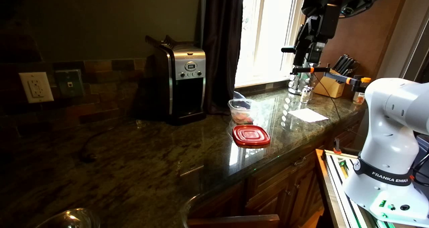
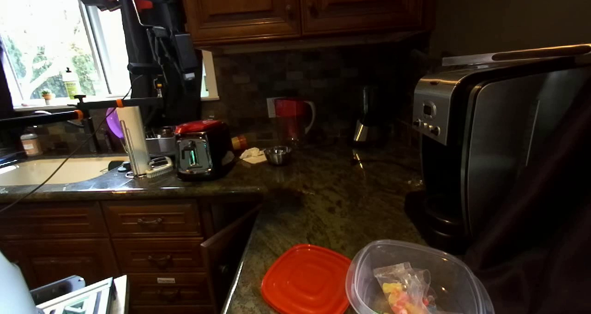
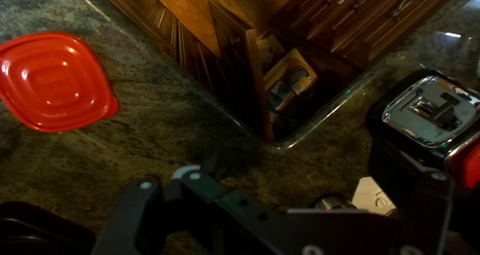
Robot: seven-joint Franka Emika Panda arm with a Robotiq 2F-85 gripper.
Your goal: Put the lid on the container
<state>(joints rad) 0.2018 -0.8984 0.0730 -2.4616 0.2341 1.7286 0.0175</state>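
Fingers (image 3: pixel 138 206) spread apart, the gripper (image 1: pixel 306 59) hangs well above the level of the counter (image 1: pixel 140 174), and stone shows between them in the wrist view. It's a dark, mottled, polished top, throwing back light from the window (image 1: pixel 264 37). By a dark curtain (image 1: pixel 223 53) stands a silver-and-black coffee maker (image 1: pixel 182 83), and farther along there's a red-and-black toaster (image 2: pixel 203 152). From its base the white arm (image 1: pixel 385 134) rises and bends out of frame, the gripper coming down from the top and pointing downward. Clear of the fingers, off toward the wrist view's left edge, the red lid (image 3: pixel 56 82) lies flat on the stone. Just beside it sits the clear container (image 2: pixel 464 279), holding a bag of coloured pieces (image 2: pixel 401 300); whether lid and container touch, I can't tell.
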